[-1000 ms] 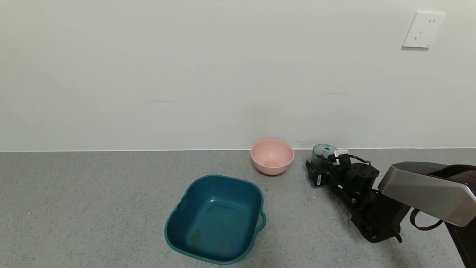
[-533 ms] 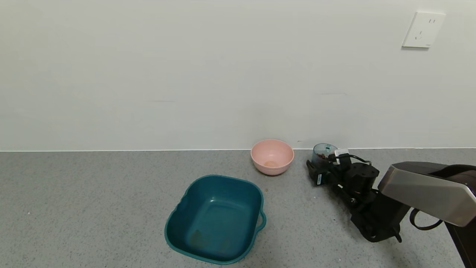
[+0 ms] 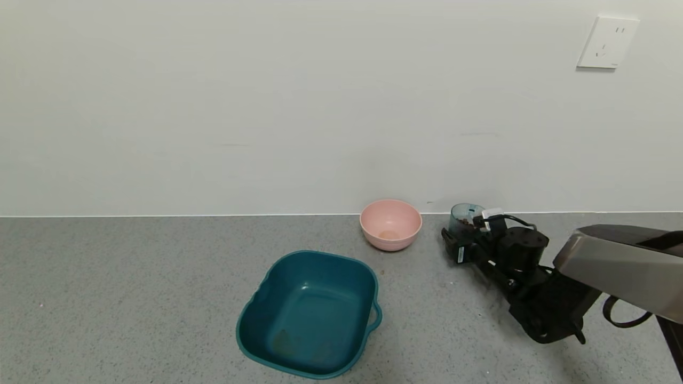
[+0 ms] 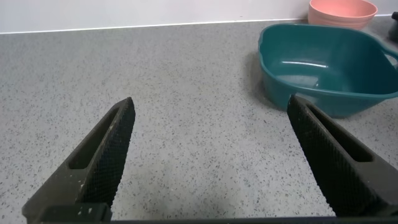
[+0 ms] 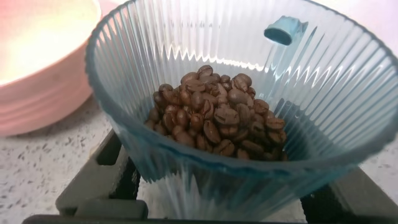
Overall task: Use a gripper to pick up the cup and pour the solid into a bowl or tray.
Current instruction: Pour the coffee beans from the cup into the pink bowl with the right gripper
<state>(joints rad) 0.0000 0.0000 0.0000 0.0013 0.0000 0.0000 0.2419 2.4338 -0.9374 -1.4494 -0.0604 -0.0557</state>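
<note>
**Inspector A:** Item one, the cup (image 3: 465, 217). It stands upright on the grey counter (image 3: 133, 298) near the wall, long axis vertical, mouth up. It holds the solid (image 5: 217, 121), a heap of dark brown beans low in the ribbed tumbler. None spilled, as far as I can see.

**Inspector B:** And its hold?

**Inspector A:** The right gripper (image 3: 463, 242) has its fingers pressed against the cup's lower body, one on each side; the right wrist view shows black pads (image 5: 102, 180) flanking the base. Whether the base has left the counter, I cannot tell.

**Inspector B:** The deciding relation?

**Inspector A:** In the head view the pink bowl (image 3: 390, 224) lies at roughly nine o'clock from the cup, near it but not touching. In my judgement, the carry runs toward nine o'clock, then the cup's axis must tip so its mouth leans over the bowl's rim. The right arm is plainly the nearer one.

**Inspector B:** The other arm?

**Inspector A:** The left gripper (image 4: 214, 158) is out of the head view. Its own camera shows the fingers spread wide over bare counter, holding nothing, well apart from the work.

**Inspector B:** Count.

**Inspector A:** One cup, one pink bowl, one teal tub (image 3: 312, 314) at about seven o'clock from the cup, one wall socket (image 3: 607, 42). Beans too many to count.
</note>
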